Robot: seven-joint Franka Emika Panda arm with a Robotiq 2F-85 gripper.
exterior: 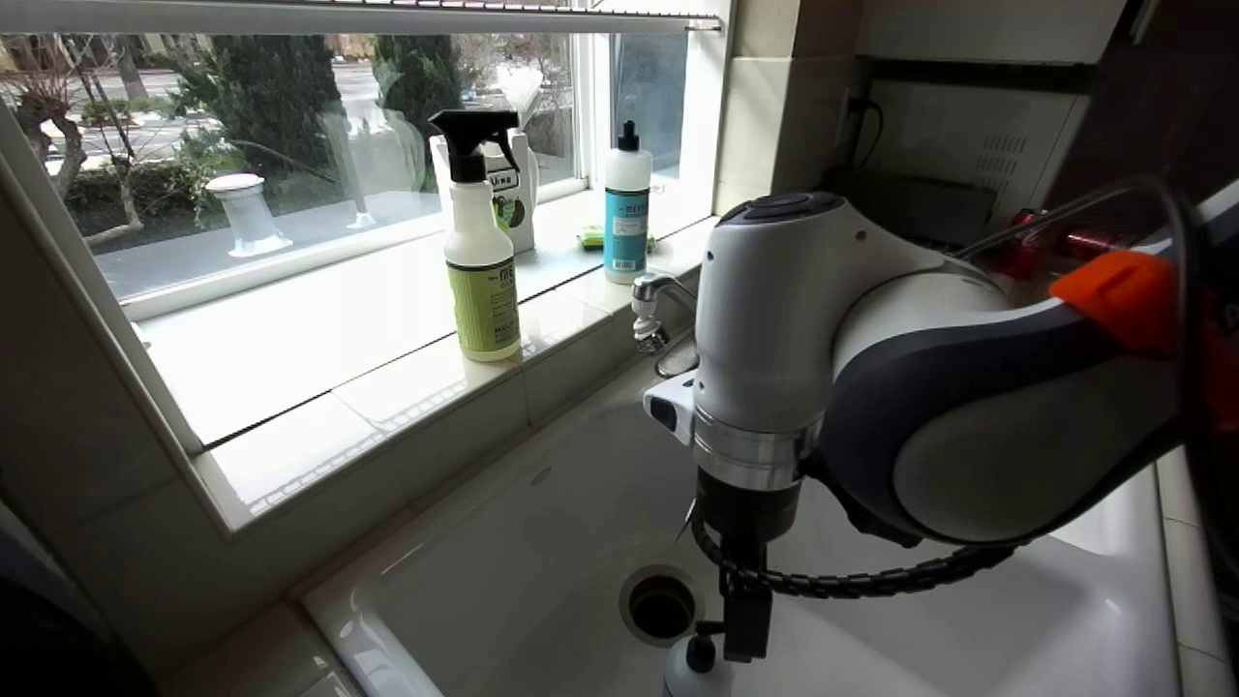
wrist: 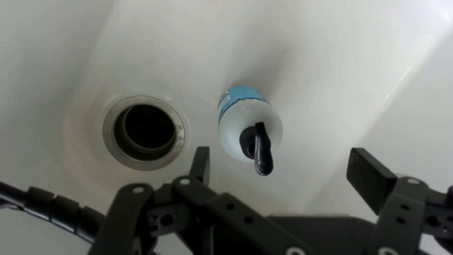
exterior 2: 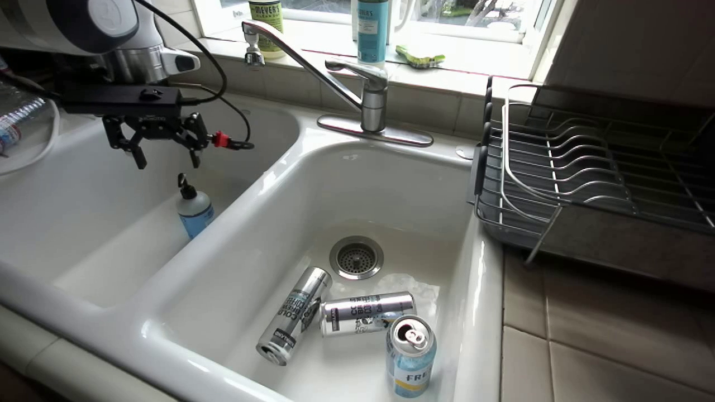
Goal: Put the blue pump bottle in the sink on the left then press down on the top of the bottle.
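Blue-labelled translucent pump bottle (wrist: 244, 113), one: standing in the deep left-hand white basin (exterior 2: 106, 262), near the round drain hole (wrist: 144, 133) but apart from it. Appears upright; lower end hidden behind the divider (exterior 2: 229, 226) in an exterior view.

Black pump head (wrist: 263, 156), one: atop a round collar (wrist: 246, 142), longer to one side.

Robotiq gripper (exterior 2: 168, 164), one: with jaws wide apart and nothing held; fingertips (exterior 2: 195, 158) above the pump head in an exterior view, with a gap between, true height over it hard to tell.

Step in hand, by judgement: placing apparently complete, pressing outstanding.

Recommended handling: rise a little first, clear of the bottle on both sides. Close the jaws into one narrow, blunt tip. Travel until squarely above the collar rather than the overhanging end, checking alignment in the wrist view. Descend slowly and vertically; push through the give, stop at firm resistance, then lift off along the same line.

Hazards, by judgement: tipping or skidding on the smooth basin floor under an off-centre push; swivelling of the head under sideways load.
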